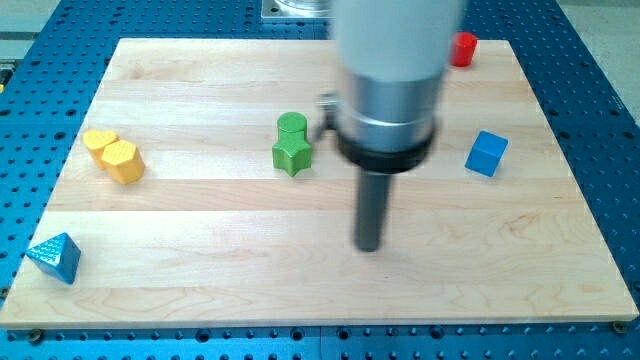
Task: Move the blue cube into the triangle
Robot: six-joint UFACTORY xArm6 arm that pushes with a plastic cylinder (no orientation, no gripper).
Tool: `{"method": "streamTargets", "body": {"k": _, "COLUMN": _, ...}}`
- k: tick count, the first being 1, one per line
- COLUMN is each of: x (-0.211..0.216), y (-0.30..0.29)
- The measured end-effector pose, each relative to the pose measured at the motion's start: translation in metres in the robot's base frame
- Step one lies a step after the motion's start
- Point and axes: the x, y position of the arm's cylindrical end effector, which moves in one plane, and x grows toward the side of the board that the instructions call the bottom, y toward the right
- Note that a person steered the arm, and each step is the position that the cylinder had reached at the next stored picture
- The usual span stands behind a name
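So far nothing done: blue cube (486, 153) sits far right, well apart from blue triangle (56, 257); the tool, a bare rod grasping nothing, has my tip (368, 246) between them.

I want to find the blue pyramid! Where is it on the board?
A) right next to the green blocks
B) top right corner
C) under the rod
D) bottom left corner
D: the blue triangle block sits at the view's bottom-left corner of the board, far from my tip and the blue cube.
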Motion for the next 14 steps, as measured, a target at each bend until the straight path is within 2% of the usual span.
{"method": "streamTargets", "body": {"k": 1, "x": -0.018, "y": 0.083}}
{"method": "streamTargets", "body": {"k": 2, "x": -0.046, "y": 0.142}}
{"method": "streamTargets", "body": {"k": 3, "x": -0.089, "y": 0.174}}
{"method": "streamTargets", "body": {"k": 4, "x": -0.123, "y": 0.175}}
{"method": "streamTargets", "body": {"k": 5, "x": -0.109, "y": 0.137}}
{"method": "streamTargets", "body": {"k": 6, "x": -0.053, "y": 0.054}}
{"method": "streamTargets", "body": {"k": 7, "x": -0.025, "y": -0.013}}
{"method": "streamTargets", "body": {"k": 8, "x": -0.026, "y": 0.061}}
{"method": "streamTargets", "body": {"k": 9, "x": -0.065, "y": 0.095}}
{"method": "streamTargets", "body": {"k": 10, "x": -0.098, "y": 0.097}}
{"method": "streamTargets", "body": {"k": 11, "x": -0.104, "y": 0.07}}
{"method": "streamTargets", "body": {"k": 12, "x": -0.073, "y": 0.006}}
{"method": "streamTargets", "body": {"k": 13, "x": -0.019, "y": -0.064}}
{"method": "streamTargets", "body": {"k": 14, "x": 0.011, "y": -0.131}}
